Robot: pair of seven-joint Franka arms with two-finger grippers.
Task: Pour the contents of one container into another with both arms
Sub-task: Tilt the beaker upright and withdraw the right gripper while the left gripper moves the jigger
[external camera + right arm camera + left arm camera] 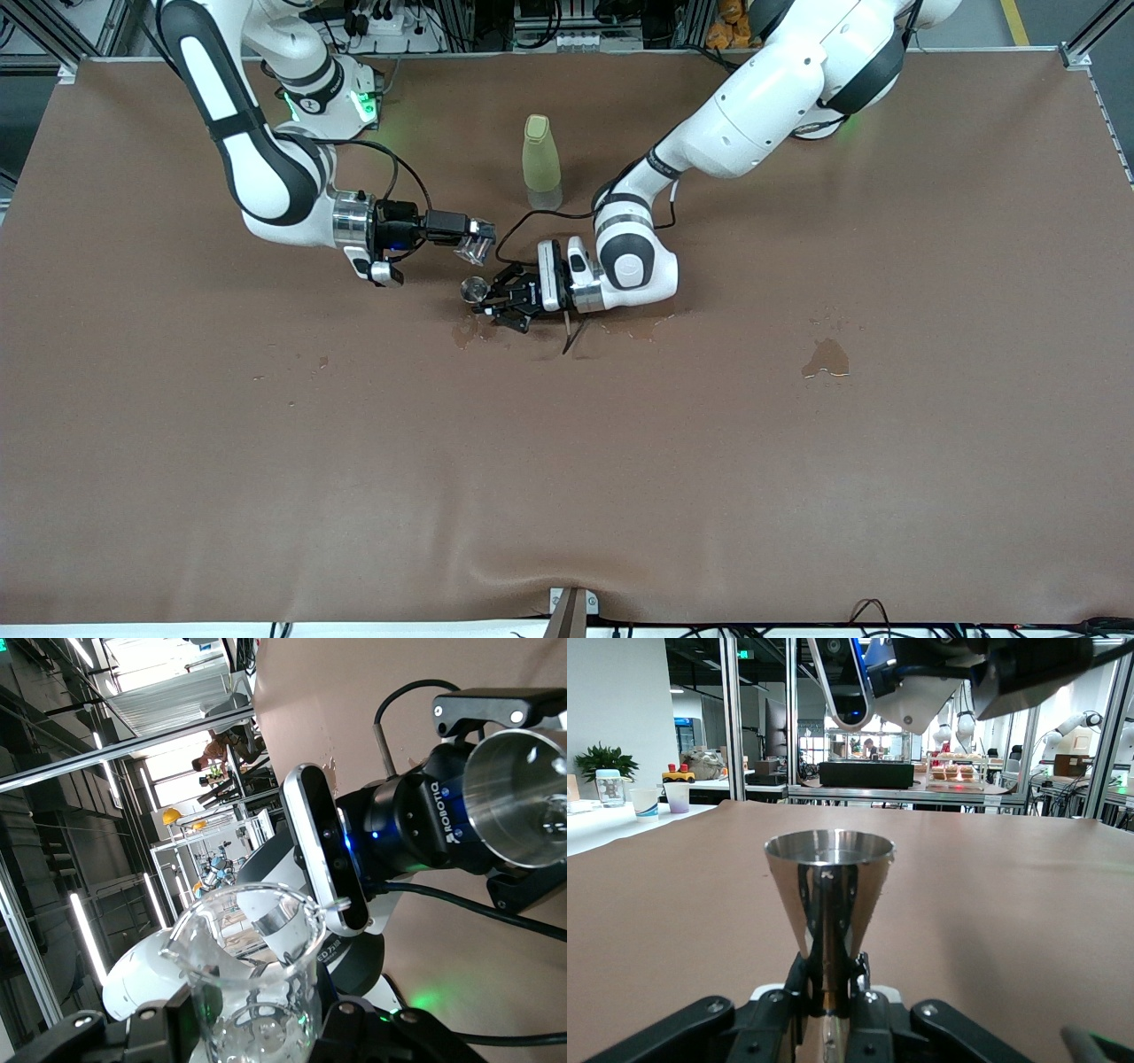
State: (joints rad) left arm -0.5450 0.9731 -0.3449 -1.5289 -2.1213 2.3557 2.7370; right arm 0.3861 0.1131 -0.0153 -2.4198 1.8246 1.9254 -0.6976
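My left gripper (493, 302) is shut on the narrow waist of the silvery metal measure (473, 288), held upright low over the middle of the table; its round rim (829, 847) faces up in the left wrist view. My right gripper (467, 236) is shut on the tiny transparent cup (475, 247), which is tilted with its lip toward the measure, just above and beside it. In the right wrist view the cup (250, 974) sits between the fingers, and the measure (518, 797) shows farther off with its mouth open.
A tall yellow-green bottle (539, 161) stands upright on the brown table, farther from the front camera than both grippers. Wet patches (467, 331) lie under the left gripper and another spill (826, 359) toward the left arm's end.
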